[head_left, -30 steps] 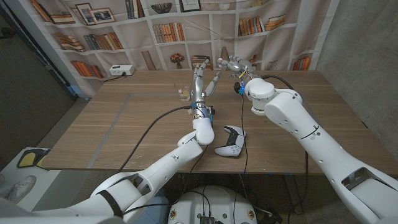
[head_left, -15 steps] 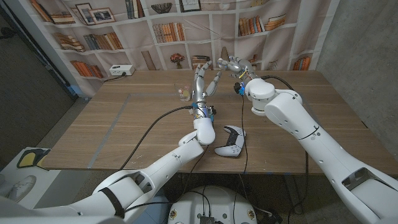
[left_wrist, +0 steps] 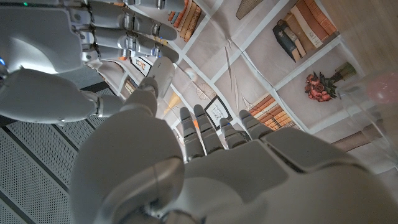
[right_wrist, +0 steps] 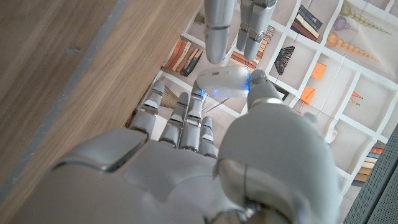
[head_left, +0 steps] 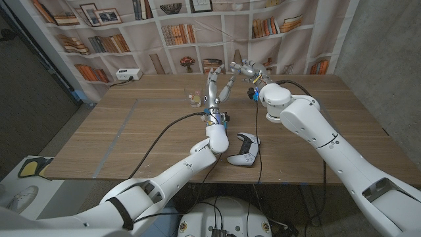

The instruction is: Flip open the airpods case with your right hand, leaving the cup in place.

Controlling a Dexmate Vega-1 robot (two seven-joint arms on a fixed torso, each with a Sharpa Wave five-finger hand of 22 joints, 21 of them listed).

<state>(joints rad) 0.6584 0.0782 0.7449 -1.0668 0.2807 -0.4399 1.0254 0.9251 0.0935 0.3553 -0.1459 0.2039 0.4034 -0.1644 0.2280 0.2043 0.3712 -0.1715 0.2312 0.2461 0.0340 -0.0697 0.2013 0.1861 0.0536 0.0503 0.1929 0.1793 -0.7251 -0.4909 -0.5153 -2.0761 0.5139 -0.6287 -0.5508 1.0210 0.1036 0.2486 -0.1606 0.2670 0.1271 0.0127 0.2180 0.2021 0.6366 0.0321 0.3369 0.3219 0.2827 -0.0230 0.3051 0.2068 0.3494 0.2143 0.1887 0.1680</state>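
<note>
Apparently held off the surface [head_left: 131, 131] altogether: airpods case [right_wrist: 222, 83], white with a small blue glow, pinched at the thumb tip of the right robot hand [head_left: 247, 68] against its curled fingers, up over the far edge. Lid seemingly shut; seam too small to read. Left robot hand [head_left: 219, 84] raised just beside it, fingers straight and gripping nothing, tips reaching up close to the case; touching or not, cannot tell.

Risks from here, as a judgement. Could slip: a smooth, rounded shell gripped thinly, so a thumb push aimed at the lid may squirt the whole case out and drop it onto the wood. Could jam: pressing across the seam rather than under the lid's lip would clamp it closed. Could collide: two sets of fingers crowded together, and a sweep of either may knock the other. Could disturb the cup [head_left: 194, 99], a clear glass standing near the far edge just beside the left forearm; a falling case or a lowering arm would shift it, against the task.

Pale wooden planks, with a game controller [head_left: 243, 150] lying near the near edge and black cables [head_left: 164, 128] trailing along the arms. Beyond the far edge, a printed bookshelf backdrop [head_left: 131, 26] and a white socket box [head_left: 126, 74]; bare grey wall [head_left: 388, 52] at the right.
</note>
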